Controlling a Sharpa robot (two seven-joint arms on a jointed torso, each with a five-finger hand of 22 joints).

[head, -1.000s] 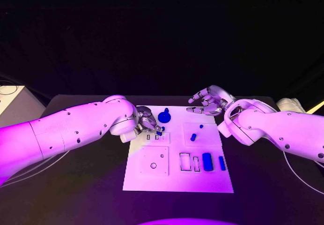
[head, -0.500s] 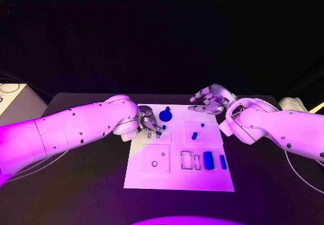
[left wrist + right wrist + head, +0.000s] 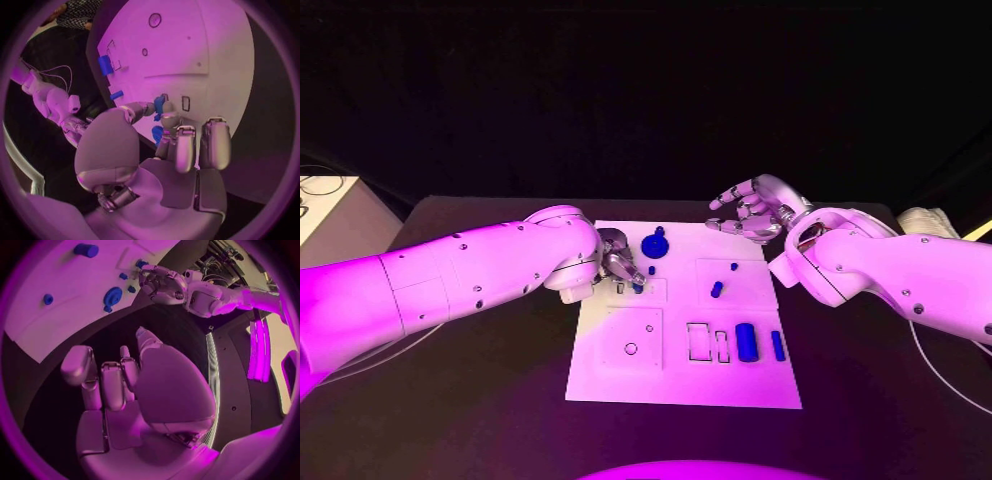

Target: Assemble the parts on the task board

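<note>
- We see the left hand (image 3: pixel 615 258) with fingers (image 3: pixel 186 150) curled at the task board's (image 3: pixel 678 385) far-left part, pinching a small blue part (image 3: pixel 159 104) at a slot.
- The right hand (image 3: pixel 754 210) hovers over the far-right corner, fingers (image 3: pixel 111 382) apart, holding nothing.
- The black table (image 3: pixel 488 400) carries the board; the surroundings are dark.
- A blue cylinder (image 3: pixel 746 342) lies near the right edge, long axis running near to far.

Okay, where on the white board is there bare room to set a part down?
The task board is bare along its near strip, below the square plate and the blue cylinder. It is crowded at the far left corner, where the left hand works beside the blue round knob.
</note>
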